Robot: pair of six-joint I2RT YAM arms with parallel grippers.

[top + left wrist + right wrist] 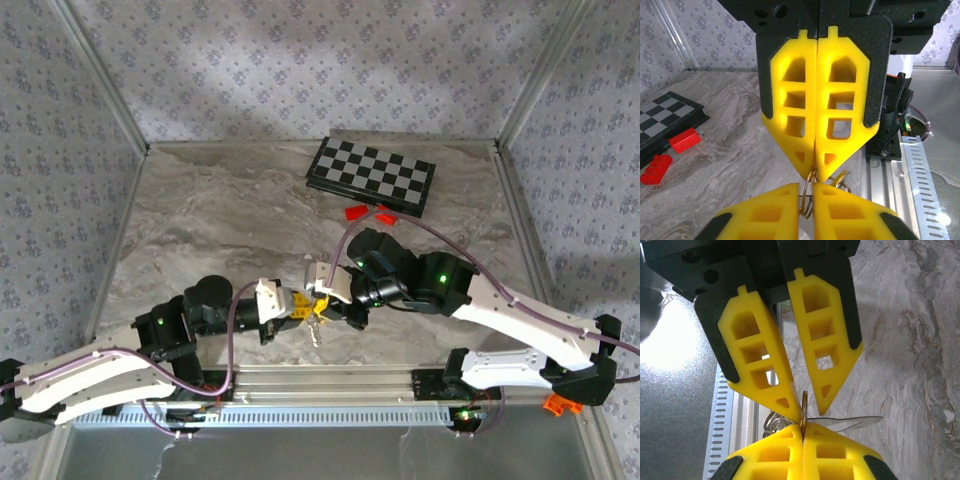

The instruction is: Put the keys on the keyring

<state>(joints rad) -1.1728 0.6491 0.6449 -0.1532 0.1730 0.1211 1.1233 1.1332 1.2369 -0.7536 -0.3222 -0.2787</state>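
Top external view: both arms reach in high from the near edge, elbows bent, and their wrists meet nose to nose over the front middle of the worktop [200, 220]. The left claw [296, 304] points right and the right claw [322, 297] points left, tips almost touching. The keys [315, 330] hang just beneath that meeting point.

From the left wrist, the keyring [807, 196] stands edge-up between the two sets of yellow fingertips. The right claw's fingers are pressed together, pinching the ring. From the right wrist, the left claw's fingers are spread in a narrow V around the ring's upper edge, one tip against it and the other just clear. A key blade sticks out sideways below them.

A chessboard [372, 175] lies at the far edge, red bricks [357, 212] just in front of it.
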